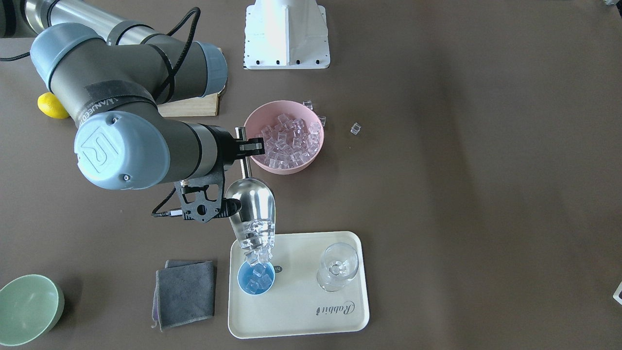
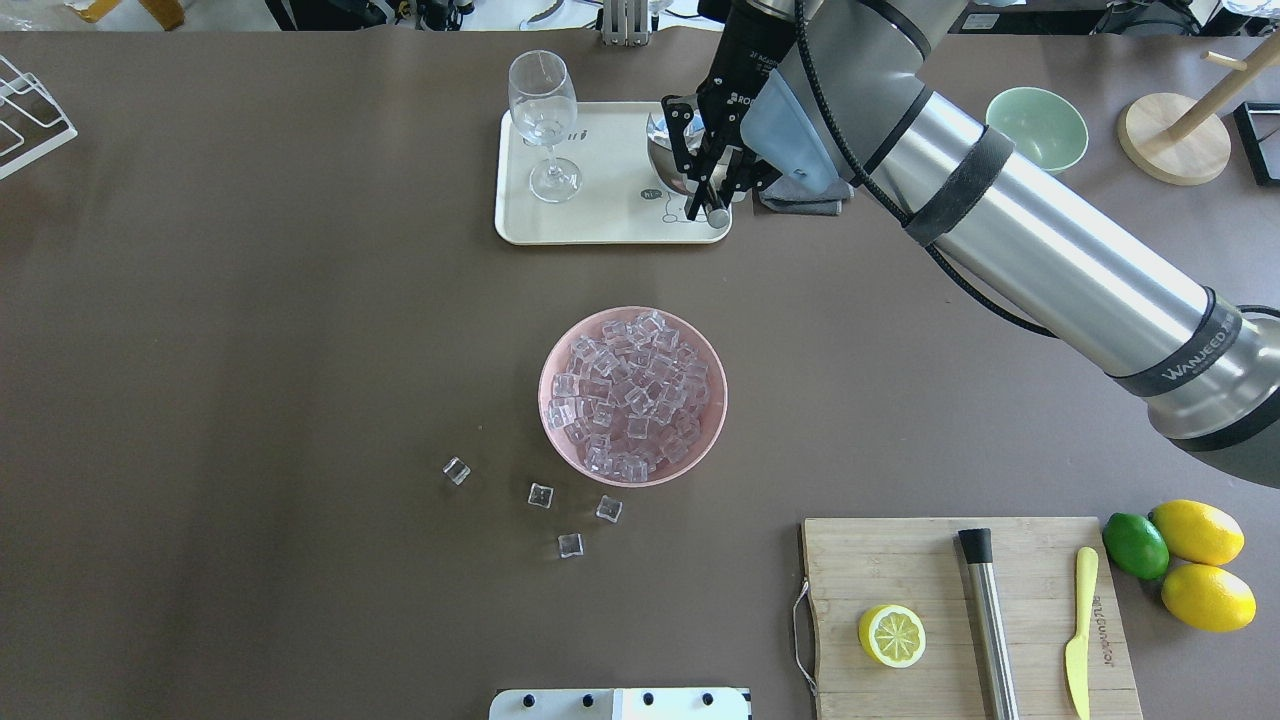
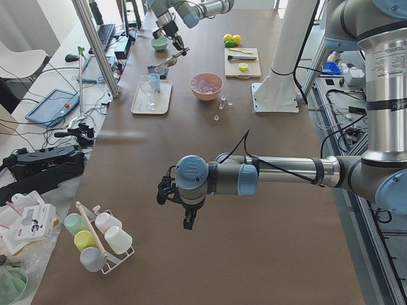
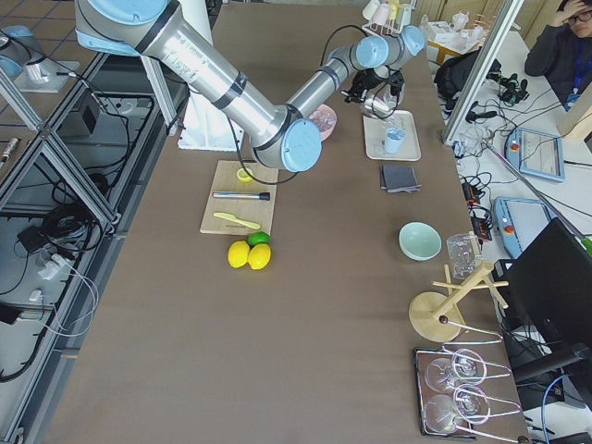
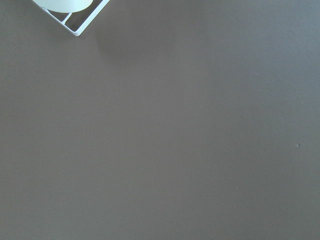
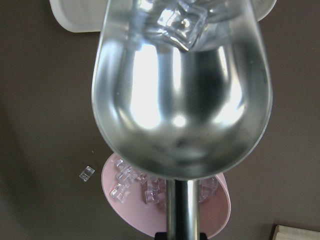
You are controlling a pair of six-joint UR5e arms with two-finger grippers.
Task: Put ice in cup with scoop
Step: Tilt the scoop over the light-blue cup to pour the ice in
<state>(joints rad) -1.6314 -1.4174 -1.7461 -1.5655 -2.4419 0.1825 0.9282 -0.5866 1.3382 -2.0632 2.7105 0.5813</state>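
My right gripper (image 1: 245, 146) is shut on the thin handle of the shiny steel scoop (image 1: 250, 209). The scoop is tilted mouth-down over the small light-blue cup (image 1: 256, 279) on the cream tray (image 1: 301, 311). Clear ice cubes (image 1: 255, 240) slide out of the scoop's mouth, and a few lie in the cup. In the right wrist view the scoop (image 6: 182, 100) fills the frame with ice (image 6: 180, 20) at its far lip. In the overhead view the arm hides the cup. My left gripper (image 3: 189, 219) hangs over bare table far away; I cannot tell whether it is open or shut.
A pink bowl (image 1: 286, 168) full of ice stands behind the scoop, with loose cubes (image 2: 540, 495) on the table near it. A wine glass (image 1: 337, 267) shares the tray. A grey cloth (image 1: 184, 291) and a green bowl (image 1: 26, 308) lie beside it. A cutting board (image 2: 960, 560) holds a muddler (image 2: 990, 630).
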